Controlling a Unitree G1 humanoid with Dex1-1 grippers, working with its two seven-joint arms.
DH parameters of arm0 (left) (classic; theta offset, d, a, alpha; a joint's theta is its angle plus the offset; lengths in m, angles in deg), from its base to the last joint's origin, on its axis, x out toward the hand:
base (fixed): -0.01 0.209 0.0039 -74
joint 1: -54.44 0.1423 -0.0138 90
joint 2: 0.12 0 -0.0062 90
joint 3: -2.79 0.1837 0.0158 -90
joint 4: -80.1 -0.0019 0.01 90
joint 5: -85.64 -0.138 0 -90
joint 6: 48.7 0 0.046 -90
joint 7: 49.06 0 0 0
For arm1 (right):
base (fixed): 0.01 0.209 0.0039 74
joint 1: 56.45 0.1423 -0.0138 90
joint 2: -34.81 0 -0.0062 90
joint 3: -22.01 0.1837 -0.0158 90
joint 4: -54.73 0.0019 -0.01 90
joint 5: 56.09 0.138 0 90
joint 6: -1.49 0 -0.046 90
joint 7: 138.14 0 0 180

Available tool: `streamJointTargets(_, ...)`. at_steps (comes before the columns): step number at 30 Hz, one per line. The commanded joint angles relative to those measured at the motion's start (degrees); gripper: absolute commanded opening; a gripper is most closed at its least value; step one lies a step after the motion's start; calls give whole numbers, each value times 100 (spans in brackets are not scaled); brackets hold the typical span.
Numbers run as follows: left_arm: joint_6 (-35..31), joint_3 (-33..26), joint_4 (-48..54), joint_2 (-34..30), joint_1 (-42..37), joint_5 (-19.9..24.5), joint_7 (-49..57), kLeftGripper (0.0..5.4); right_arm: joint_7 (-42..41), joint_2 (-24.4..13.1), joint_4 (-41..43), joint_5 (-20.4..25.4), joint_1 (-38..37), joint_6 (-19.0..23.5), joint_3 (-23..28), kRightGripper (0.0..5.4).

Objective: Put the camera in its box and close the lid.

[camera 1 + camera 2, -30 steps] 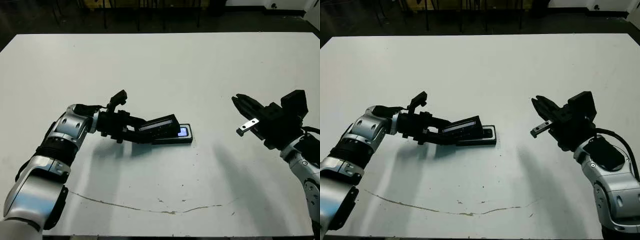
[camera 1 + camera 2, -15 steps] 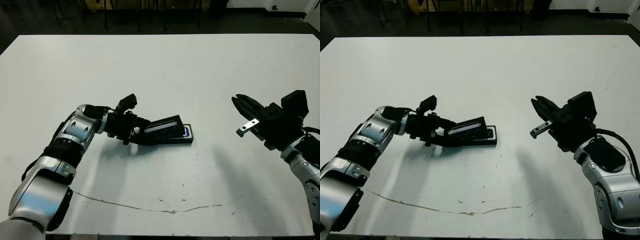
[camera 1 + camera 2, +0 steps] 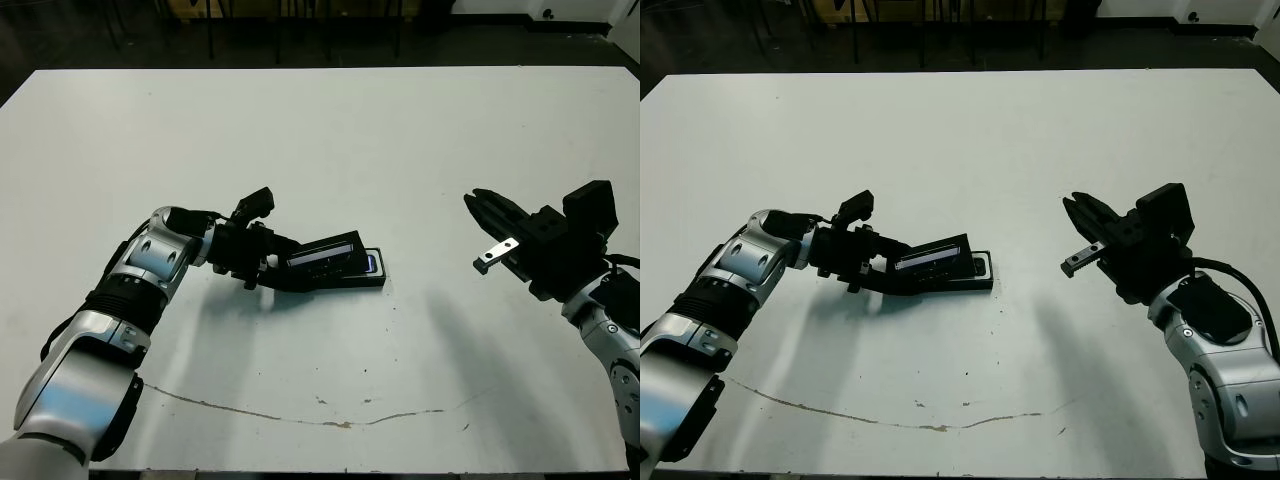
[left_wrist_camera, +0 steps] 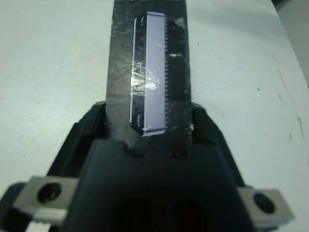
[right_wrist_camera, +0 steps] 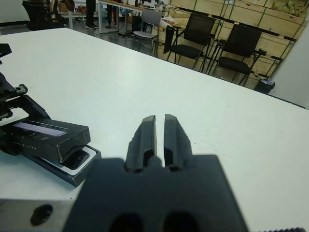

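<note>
My left gripper (image 3: 288,270) is shut on the near end of the lid (image 3: 325,257), a flat black cover with a shiny grey strip (image 4: 148,72). The lid lies tilted over the box (image 3: 376,283), its far end raised. The camera lies in the box, and only its bluish screen (image 3: 370,264) peeks out past the lid's far end. In the left wrist view, one finger (image 4: 87,126) stands on each side of the lid. My right gripper (image 3: 471,198) hovers shut and empty, well to the right of the box (image 5: 72,170).
A thin brown crack line (image 3: 300,415) runs across the white table (image 3: 330,130) near its front edge. Chairs (image 5: 200,36) and shelving stand beyond the far edge.
My left arm has shifted right and lowered the lid further over the box, so less of the camera's screen shows. The right arm has stayed put.
</note>
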Motion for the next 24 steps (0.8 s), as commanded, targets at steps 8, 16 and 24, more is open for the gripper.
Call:
streamJointTargets(8, -10, 427, -420, 261, 114, -368, -57, 277, -57, -57, -42, 55, -39, 126, 49, 0)
streamJointTargets(16, -69, 656, -191, 185, 38, -560, -127, 277, -66, -75, -31, 43, -31, 116, 51, 0)
streamJointTargets(24, 307, 677, -417, 226, -3, -697, -21, 277, -117, -102, -61, 22, -24, 53, 40, 0)
